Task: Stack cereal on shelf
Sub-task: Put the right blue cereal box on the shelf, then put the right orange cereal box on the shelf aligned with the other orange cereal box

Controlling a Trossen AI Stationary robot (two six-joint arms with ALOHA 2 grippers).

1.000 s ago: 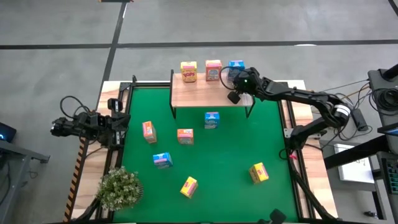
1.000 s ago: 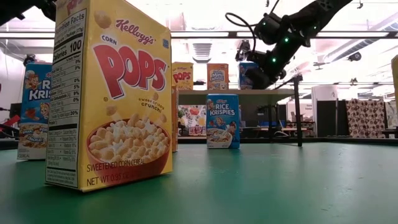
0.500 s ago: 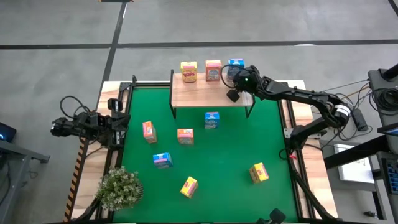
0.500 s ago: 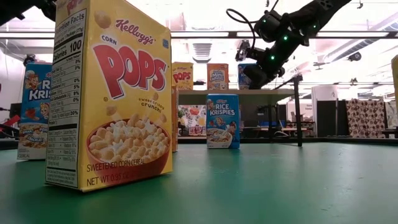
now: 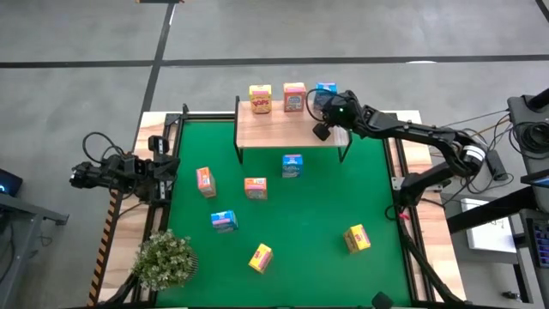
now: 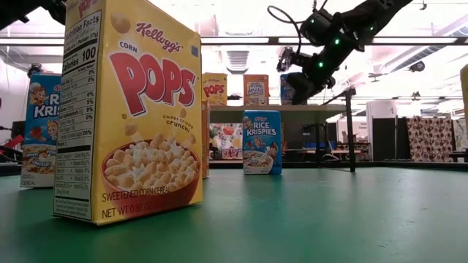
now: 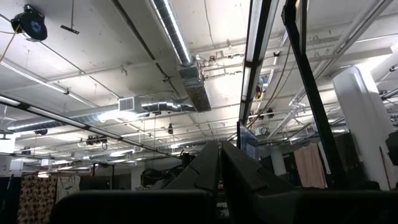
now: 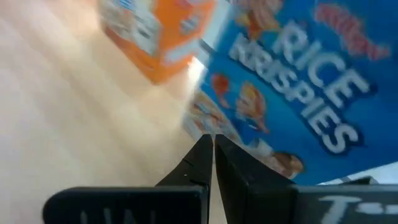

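The right gripper's fingers (image 8: 208,163) are seen pressed together, empty, just before the blue Rice Krispies box (image 8: 298,81) at the shelf's (image 5: 283,129) right rear corner. This box appears released beside the orange Mini-Wheats box (image 5: 294,97) and yellow Corn Pops box (image 5: 260,99), forming a row. Six boxes are left on the surface (image 5: 317,223). The left gripper (image 7: 219,171), closed, is parked at the left edge.

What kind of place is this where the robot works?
Most likely an industrial lab or workshop, not a home or shop. The left wrist view shows exposed ceiling ducts and strip lights; the high view shows a bare concrete floor; and the low view looks past the shelf into a large open room.
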